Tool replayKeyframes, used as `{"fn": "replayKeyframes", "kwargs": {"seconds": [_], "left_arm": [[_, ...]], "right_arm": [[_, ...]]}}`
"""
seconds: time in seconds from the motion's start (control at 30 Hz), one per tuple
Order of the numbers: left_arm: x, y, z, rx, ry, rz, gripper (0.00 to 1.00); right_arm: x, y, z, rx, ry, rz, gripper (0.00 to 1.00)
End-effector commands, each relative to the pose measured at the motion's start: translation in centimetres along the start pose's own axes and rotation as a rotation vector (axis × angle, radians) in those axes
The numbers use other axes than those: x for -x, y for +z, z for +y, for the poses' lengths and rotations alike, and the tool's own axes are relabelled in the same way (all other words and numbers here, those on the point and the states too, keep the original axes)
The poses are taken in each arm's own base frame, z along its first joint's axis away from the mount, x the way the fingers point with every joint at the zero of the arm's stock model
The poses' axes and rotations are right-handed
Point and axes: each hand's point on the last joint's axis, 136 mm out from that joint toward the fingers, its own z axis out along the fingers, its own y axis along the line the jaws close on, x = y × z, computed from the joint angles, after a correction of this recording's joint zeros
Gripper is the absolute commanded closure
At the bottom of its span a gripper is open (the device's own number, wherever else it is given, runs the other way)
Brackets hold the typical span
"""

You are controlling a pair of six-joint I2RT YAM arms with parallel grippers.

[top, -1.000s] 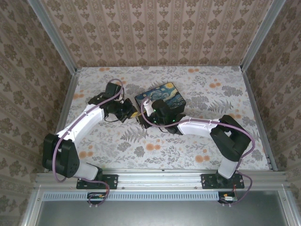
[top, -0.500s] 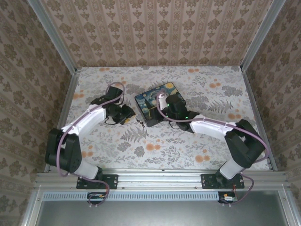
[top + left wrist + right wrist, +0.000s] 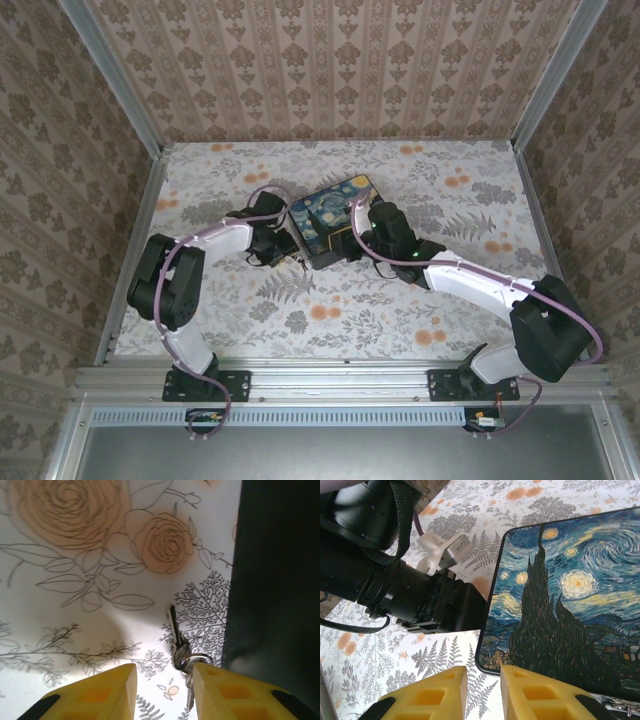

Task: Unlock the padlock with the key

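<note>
The key [image 3: 173,625] lies flat on the tabletop [image 3: 330,325], joined to a metal ring [image 3: 193,658], just beside the dark side wall of the box [image 3: 335,212] at its near-left edge. There is very little room between key and wall. To the left of the key the floral surface is bare.

The left gripper [image 3: 165,690] sits over the ring end. Its yellow fingers [image 3: 100,695] are moderately apart and hold nothing, with the ring at the inner edge of one of them.

The right gripper [image 3: 482,690] is at the near-left corner of the painted lid [image 3: 570,595], its gap narrow and empty. The left arm [image 3: 395,590] crowds in close from the left of that corner.

Papered walls [image 3: 330,70] close the left, far and right sides, well apart from the box.
</note>
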Motion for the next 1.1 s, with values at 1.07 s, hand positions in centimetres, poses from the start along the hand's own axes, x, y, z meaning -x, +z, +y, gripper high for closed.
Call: {"fn": "replayKeyframes", "kwargs": {"seconds": [1.07], "left_arm": [[0.3, 1.6, 0.9, 0.077, 0.053, -0.02, 1.0]], "right_arm": [[-1.3, -0.6, 0.7, 0.056, 0.013, 0.055, 0.75]]}}
